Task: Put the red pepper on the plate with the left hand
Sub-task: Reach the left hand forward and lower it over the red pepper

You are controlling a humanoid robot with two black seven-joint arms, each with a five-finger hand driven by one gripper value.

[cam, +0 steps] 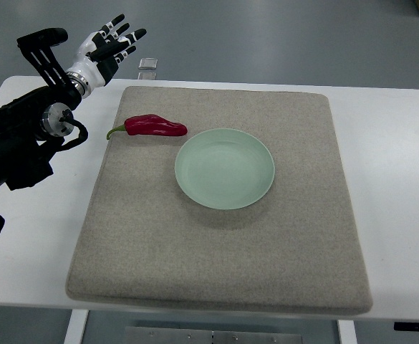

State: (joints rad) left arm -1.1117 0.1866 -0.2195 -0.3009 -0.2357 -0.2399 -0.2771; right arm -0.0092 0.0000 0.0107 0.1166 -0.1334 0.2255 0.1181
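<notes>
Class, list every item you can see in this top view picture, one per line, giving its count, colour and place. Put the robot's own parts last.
red pepper: one, red with a green stem, lying on the mat beside the plate's upper left rim
plate: one, pale green, near the mat's middle, nothing on it
mat: one, beige-grey, covering most of the table
table: one, white, under the mat
small clear object: one, at the table's far edge; too small to identify
left hand: one, black and white, fingers spread, raised at upper left, holding nothing
</notes>
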